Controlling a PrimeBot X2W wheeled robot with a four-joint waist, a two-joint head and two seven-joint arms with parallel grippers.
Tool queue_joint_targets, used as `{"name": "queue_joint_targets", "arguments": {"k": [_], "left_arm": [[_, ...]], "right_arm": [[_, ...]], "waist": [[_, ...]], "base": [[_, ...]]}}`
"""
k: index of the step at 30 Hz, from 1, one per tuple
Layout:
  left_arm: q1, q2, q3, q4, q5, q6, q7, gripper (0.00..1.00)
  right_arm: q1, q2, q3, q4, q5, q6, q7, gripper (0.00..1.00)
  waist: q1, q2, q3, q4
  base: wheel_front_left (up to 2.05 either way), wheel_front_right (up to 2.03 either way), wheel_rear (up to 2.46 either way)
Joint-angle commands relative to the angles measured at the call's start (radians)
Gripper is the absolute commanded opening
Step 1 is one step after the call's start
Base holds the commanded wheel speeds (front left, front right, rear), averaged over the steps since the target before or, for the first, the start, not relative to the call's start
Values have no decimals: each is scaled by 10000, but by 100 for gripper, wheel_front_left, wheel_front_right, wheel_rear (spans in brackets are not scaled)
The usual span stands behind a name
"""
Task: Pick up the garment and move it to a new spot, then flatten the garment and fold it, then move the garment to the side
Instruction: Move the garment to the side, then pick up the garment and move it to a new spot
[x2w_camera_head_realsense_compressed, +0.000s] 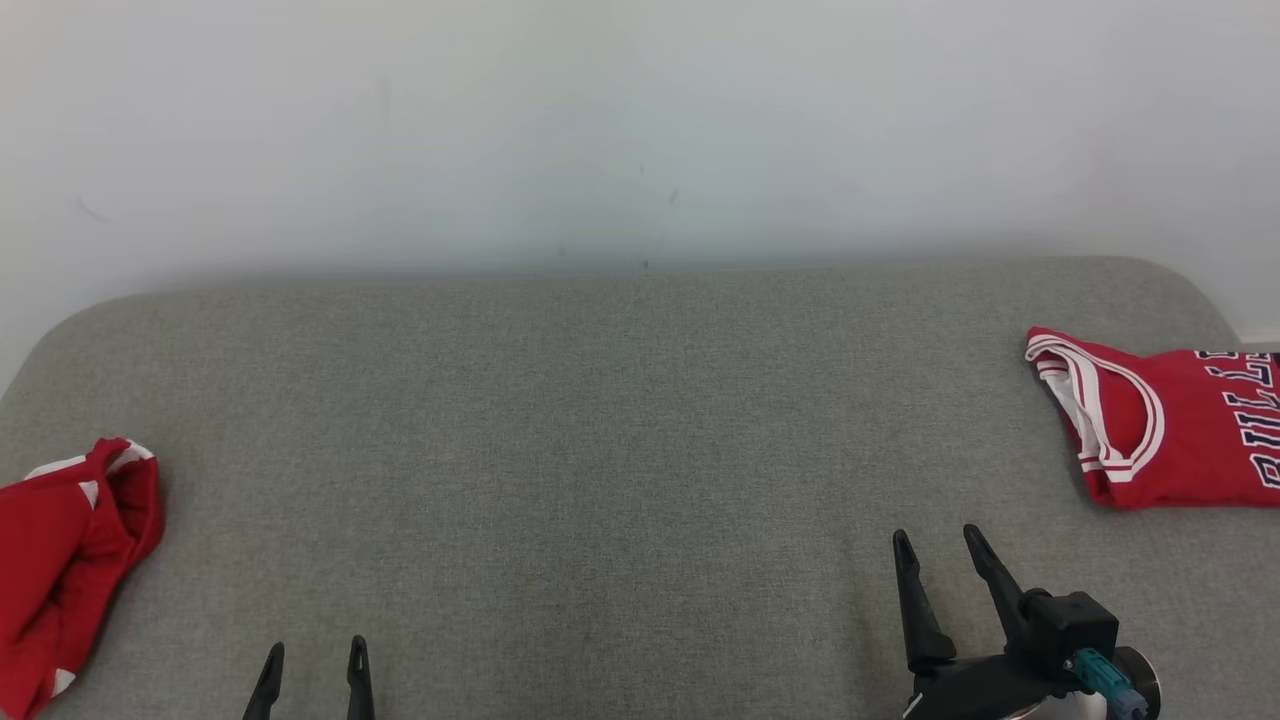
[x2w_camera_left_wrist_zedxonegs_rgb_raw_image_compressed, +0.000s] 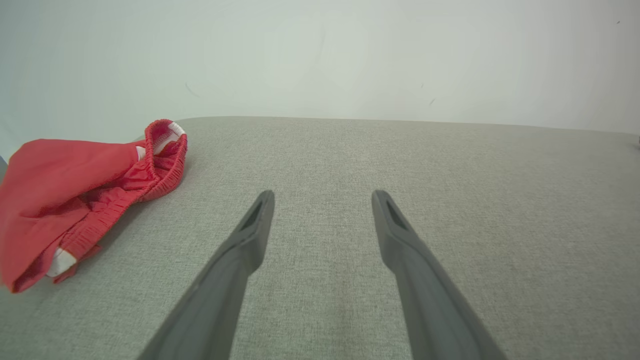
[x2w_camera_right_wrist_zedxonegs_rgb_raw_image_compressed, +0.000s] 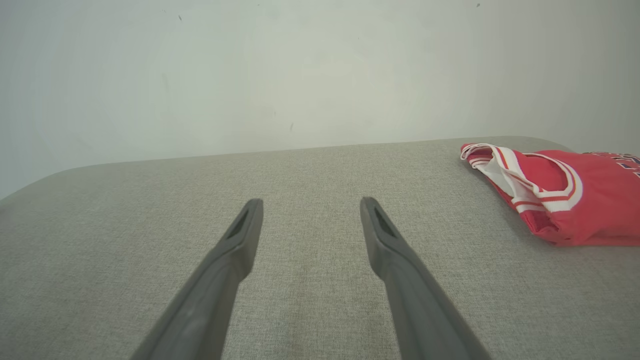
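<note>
A crumpled red garment with white trim and an elastic waistband lies at the left edge of the grey fabric surface; the left wrist view has it to the left of the fingers. My left gripper is open and empty, low over the surface, to the right of that garment and apart from it. A folded red jersey with white trim and dark lettering lies at the right edge. My right gripper stands open and empty, in front and to the left of the jersey.
The grey surface has rounded far corners and ends at a plain pale wall. A wide bare stretch of grey fabric runs between the two red garments.
</note>
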Motion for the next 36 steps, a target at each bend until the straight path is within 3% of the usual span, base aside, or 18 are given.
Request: {"name": "queue_joint_targets", "arguments": {"k": [1, 9, 24, 36], "left_arm": [[-4, -14, -4, -10, -3, 8, -25, 100], [-240, -11, -213, 99, -23, -102, -27, 100], [-348, -13, 128, 88, 72, -70, -27, 100], [-103, -12, 565, 29, -196, 119, -26, 100]], "right_arm": [[34, 11, 1, -75, 30, -29, 4, 100], [37, 15, 104, -180, 20, -29, 4, 100], [-373, 11, 971, -311, 247, -29, 4, 100], [-537, 9, 1341, -237, 161, -30, 4, 100]], "waist": [[0, 0, 37, 15], [0, 0, 301, 677], [0, 0, 882, 3547], [0, 0, 994, 5156]], "base": [[0, 0, 0], [0, 0, 0], [0, 0, 0], [0, 0, 0]]}}
